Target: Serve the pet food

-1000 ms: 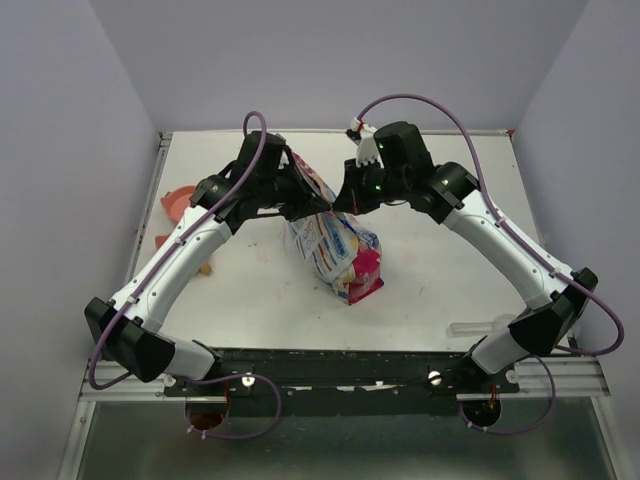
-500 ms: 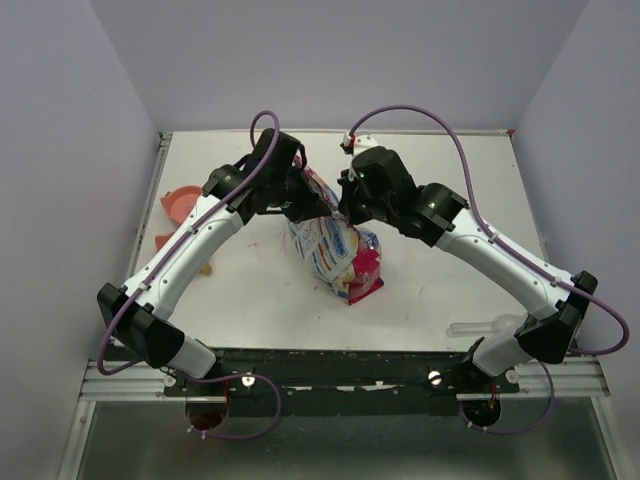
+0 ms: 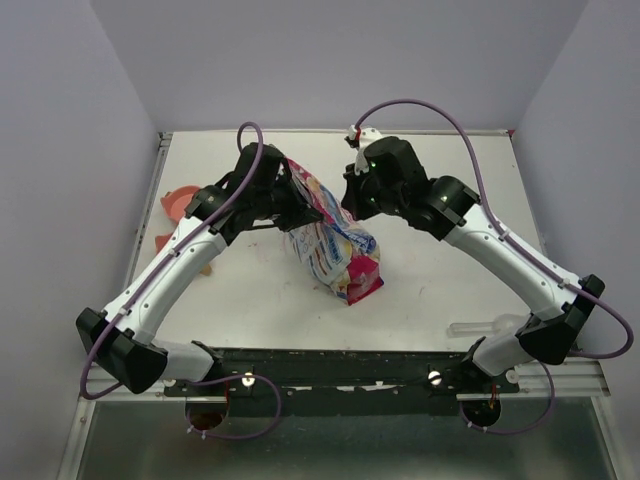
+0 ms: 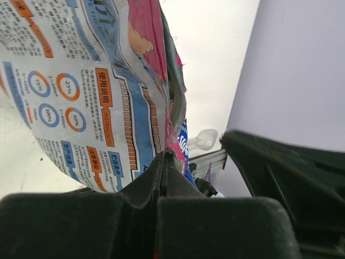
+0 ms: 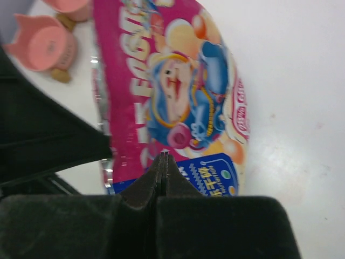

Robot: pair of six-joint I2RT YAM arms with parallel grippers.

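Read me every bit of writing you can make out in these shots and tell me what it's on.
"FO...": big white letters on the bag front; the rest is lost in creases.
"使用说明", apparently: orange strip on its back.
Percent rings, fine print and the blue label: too small or blurred to read.

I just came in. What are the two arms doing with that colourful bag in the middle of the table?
Only the left arm holds the pet food bag at its top edge: the left gripper is shut on one side, the right gripper is just clear of the bag, holding nothing. The bag sits in the middle of the table, probably about to be pulled open; no kibble is visible. The pink bowls wait at the left edge and the clear scoop lies at the near right, both untouched.
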